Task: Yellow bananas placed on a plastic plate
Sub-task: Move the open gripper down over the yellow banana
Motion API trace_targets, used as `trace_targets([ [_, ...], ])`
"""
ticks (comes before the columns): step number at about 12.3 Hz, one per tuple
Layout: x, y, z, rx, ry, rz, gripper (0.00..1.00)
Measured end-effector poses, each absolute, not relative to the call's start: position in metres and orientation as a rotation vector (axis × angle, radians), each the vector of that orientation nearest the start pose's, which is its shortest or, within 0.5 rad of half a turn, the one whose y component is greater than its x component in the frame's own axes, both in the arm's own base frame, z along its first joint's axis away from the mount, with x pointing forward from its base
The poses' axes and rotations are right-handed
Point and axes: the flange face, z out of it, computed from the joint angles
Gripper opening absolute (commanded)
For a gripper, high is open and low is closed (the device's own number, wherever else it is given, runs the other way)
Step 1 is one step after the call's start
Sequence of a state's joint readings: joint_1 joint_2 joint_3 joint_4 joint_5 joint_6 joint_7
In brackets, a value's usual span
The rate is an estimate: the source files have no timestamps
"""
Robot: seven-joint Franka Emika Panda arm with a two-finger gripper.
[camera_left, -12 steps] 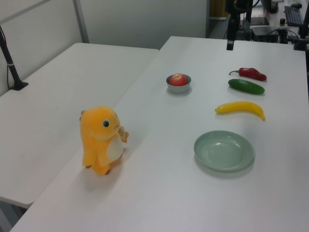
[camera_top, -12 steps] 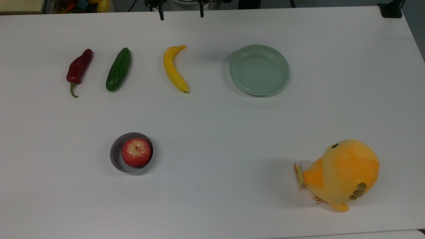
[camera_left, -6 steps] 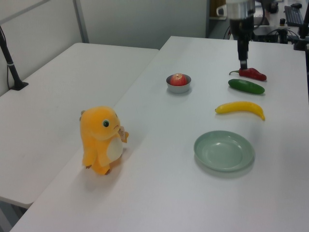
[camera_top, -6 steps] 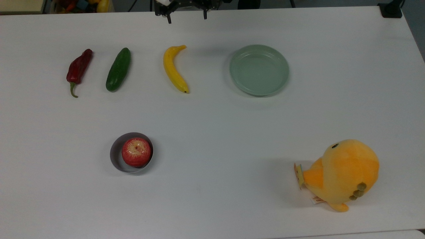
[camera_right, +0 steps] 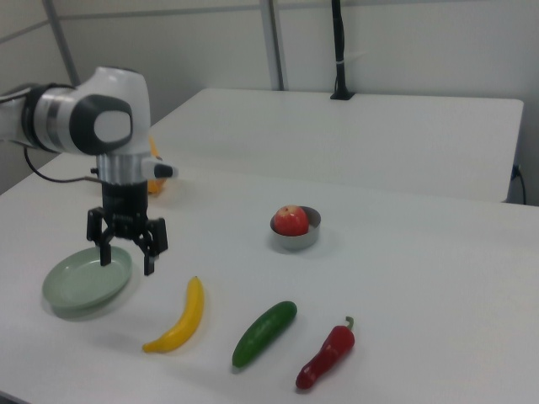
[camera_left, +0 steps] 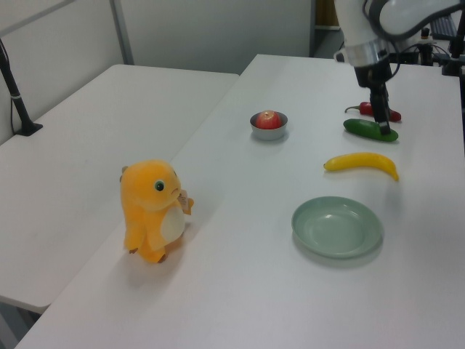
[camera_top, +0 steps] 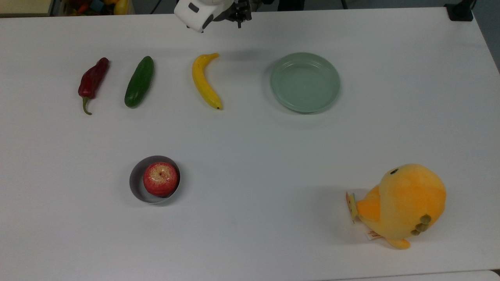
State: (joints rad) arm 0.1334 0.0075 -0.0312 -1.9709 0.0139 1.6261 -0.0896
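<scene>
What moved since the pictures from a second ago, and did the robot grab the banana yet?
Only the arm moved. The gripper came in over the table from its far edge and now hangs open above it, empty. The banana has not been grabbed; it lies on the table beside the plate, as before. The cucumber, pepper, apple in its bowl and plush toy stayed put.

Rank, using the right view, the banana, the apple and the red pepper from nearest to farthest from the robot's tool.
From the tool, spread above the table:
1. banana, just below it, toward the right view's right.
2. apple, further right, in its grey bowl.
3. red pepper, far at lower right.
</scene>
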Motion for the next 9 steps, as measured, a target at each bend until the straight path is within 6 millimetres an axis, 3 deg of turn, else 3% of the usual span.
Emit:
trace_targets([
  [5, 0.500, 0.038, 0.382, -3.085, -0.270, 0.609, 1.00],
  [9, 0.505, 0.017, 0.362, -3.119, -0.225, 0.451, 1.00],
])
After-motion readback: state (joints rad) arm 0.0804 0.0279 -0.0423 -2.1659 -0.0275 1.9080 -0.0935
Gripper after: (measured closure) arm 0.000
